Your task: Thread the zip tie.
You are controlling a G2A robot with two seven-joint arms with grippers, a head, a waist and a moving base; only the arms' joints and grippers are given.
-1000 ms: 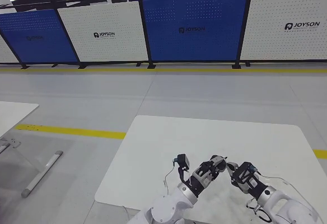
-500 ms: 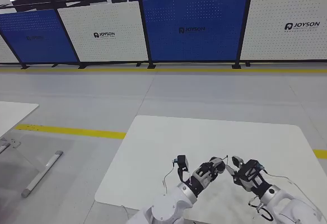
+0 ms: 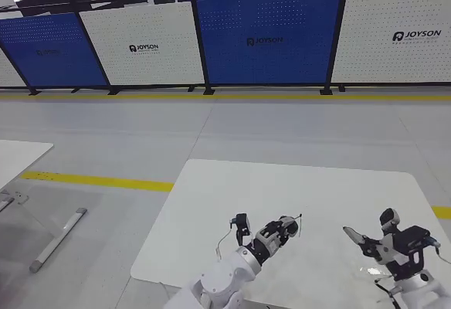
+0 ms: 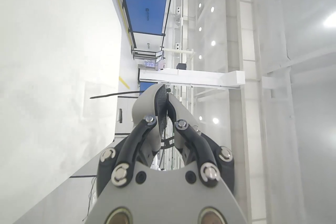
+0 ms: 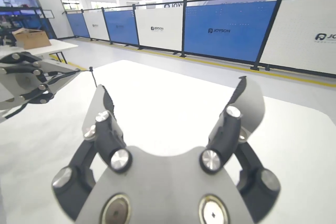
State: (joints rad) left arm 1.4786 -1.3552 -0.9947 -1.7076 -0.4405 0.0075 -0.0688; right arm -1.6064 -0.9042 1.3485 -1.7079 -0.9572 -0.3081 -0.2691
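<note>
A white table [image 3: 287, 181] is standing on a pale grey floor [image 3: 133, 131], with a fence [image 3: 268, 42] of blue and white panels running behind it.

In the top view, the left gripper [image 3: 290, 225] is pinching the zip tie [image 3: 300, 222]. The tie is a thin black strand sticking up just past the closed fingertips, above the near part of the table. The right gripper [image 3: 370, 226] is hanging well apart from it toward the table's right side, its jaws spread wide and gripping nothing. Half a second ago the two grippers were sitting almost tip to tip. The right arm has since pulled away to the right and opened, while the left forearm is lying low and slightly further left.

In the left wrist view, the pads are pressing together, and the zip tie [image 4: 113, 94] is jutting out sideways from them over the table.

In the right wrist view, the wide-open fingers [image 5: 105, 100] are framing the tabletop. Off to one side, the left gripper [image 5: 77, 72] is holding the zip tie [image 5: 92, 75] up in the air.
</note>
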